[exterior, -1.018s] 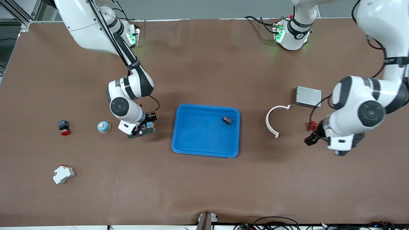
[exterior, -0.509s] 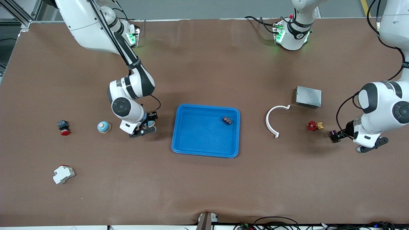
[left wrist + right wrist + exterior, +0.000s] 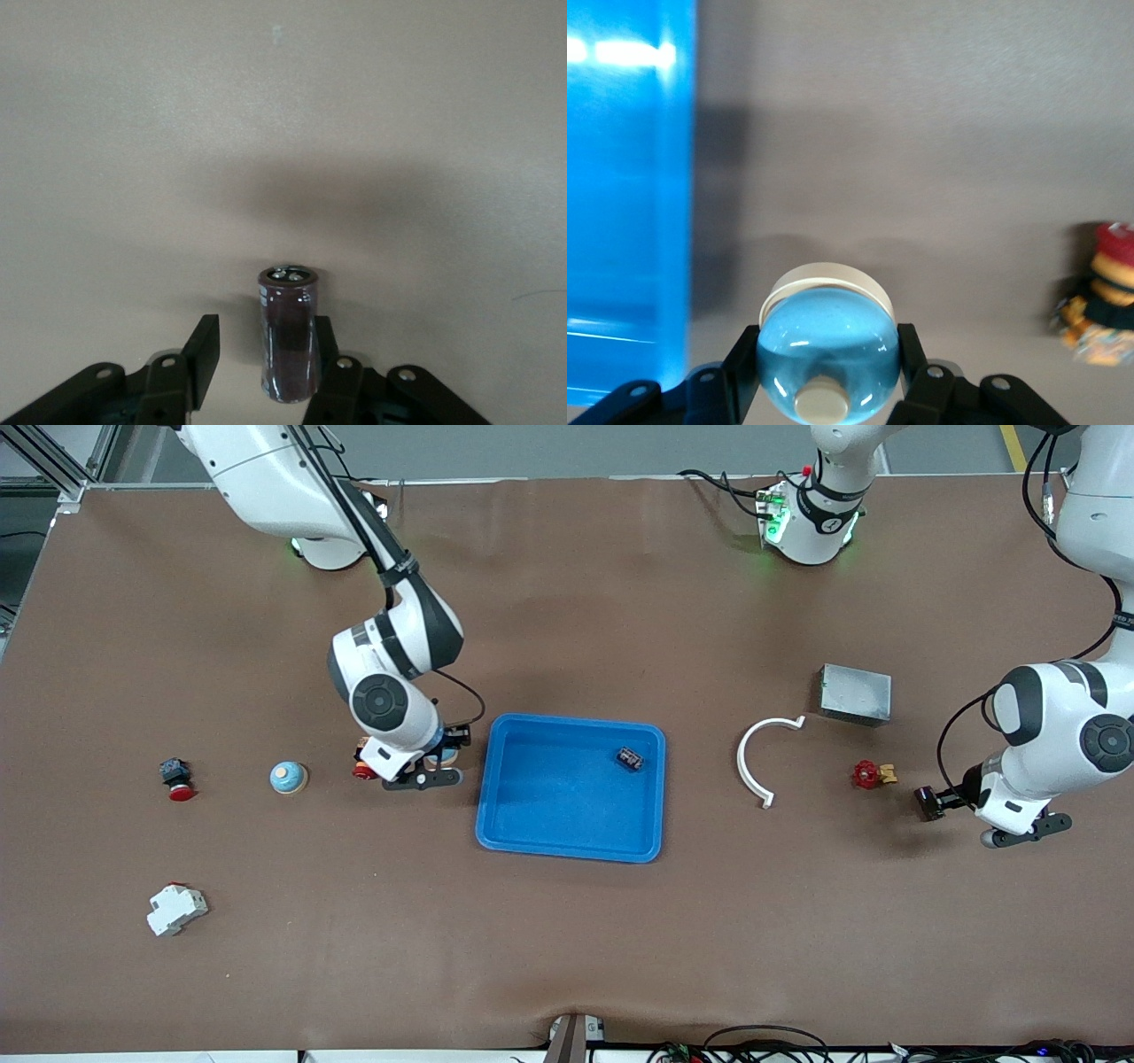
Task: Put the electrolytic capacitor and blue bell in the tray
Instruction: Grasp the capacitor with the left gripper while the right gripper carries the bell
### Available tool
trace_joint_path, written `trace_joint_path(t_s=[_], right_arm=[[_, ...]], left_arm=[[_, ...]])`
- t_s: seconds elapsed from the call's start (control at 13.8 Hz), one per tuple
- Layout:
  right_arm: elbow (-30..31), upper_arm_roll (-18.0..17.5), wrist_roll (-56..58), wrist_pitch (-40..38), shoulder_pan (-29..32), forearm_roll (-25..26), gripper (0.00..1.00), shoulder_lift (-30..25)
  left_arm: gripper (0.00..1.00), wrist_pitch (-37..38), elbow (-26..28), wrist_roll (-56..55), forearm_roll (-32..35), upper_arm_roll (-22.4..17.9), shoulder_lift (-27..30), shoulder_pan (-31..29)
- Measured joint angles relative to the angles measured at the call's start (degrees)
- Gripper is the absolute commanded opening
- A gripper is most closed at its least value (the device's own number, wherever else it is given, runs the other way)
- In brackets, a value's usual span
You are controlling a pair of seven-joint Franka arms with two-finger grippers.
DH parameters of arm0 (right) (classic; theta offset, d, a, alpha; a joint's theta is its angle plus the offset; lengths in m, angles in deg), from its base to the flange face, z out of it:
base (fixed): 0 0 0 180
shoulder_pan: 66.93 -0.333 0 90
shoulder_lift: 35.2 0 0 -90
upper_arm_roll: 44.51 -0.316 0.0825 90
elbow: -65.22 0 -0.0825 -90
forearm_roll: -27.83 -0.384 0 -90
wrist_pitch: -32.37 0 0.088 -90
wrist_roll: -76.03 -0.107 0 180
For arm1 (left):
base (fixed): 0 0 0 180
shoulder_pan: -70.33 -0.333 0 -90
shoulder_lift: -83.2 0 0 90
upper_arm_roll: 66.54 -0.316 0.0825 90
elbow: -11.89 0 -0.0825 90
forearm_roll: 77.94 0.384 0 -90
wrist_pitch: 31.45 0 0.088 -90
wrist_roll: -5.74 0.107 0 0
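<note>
Lowest in the frame, toward the right arm's end of the tabletop (image 3: 567, 957), we saw a white switch block (image 3: 177, 909) lying alone. Above it in the frame sat a red push button (image 3: 177, 779) and a blue-topped dome (image 3: 288, 777), near each other but apart.

At the centre of the frame lay the blue tray (image 3: 567, 849). A small dark part (image 3: 630, 759) rested inside it, in the corner farthest from the camera toward the left arm's end.

The right end effector (image 3: 423, 777) hung over the bare tabletop just beside the tray's rim. In the right wrist view the right end effector (image 3: 827, 335) was clenched on the blue bell (image 3: 828, 363), one finger on each side of it. A small red and orange piece (image 3: 361, 767) lay on the tabletop near it.

The left end effector (image 3: 1019, 837) was at the frame's edge at the left arm's end. In the left wrist view the left end effector (image 3: 266, 332) was not clenched. The capacitor (image 3: 288, 336) stood between its fingers, close against one, with a gap to the other.

Between it and the tray lay a red valve wheel (image 3: 868, 774) and a white curved strip (image 3: 762, 762). A grey metal box (image 3: 855, 693) sat farther up the frame.
</note>
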Motion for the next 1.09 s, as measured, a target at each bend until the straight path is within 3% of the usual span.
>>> trace_joint_path(t_s=[0.22, 0.36, 0.44, 0.51, 0.87, 1.09], right_arm=[[-2.59, -0.08, -9.45, 0.05, -4.4, -2.04, 0.09, 0.02], [-5.13, -0.09, -13.64, 0.04, -6.31, -2.56, 0.09, 0.38], [-6.38, -0.08, -14.61, 0.04, -6.72, -3.0, 0.09, 1.0], [-7.68, -0.08, -15.19, 0.04, -6.98, -3.7, 0.09, 1.92], [-13.58, -0.07, -15.81, 0.62, -7.78, -5.48, 0.1, 8.13], [-14.33, -0.04, -15.81, 1.12, -7.79, -5.48, 0.11, 10.14]], left_arm=[[0.47, -0.01, 0.0, 0.0, 0.0, 0.11, -0.45, -0.02], [0.33, -0.05, -0.01, 0.01, 0.01, 0.2, -1.23, -0.02], [0.22, -0.07, -0.02, 0.01, 0.01, 0.25, -1.72, 0.0], [0.0, -0.14, -0.02, 0.01, 0.01, 0.3, -2.16, 0.02], [0.0, -0.03, -0.49, 0.04, 0.05, 1.22, -2.19, 0.52], [0.0, 2.77, -1.06, -1.03, 0.05, 4.79, -0.67, 0.65]])
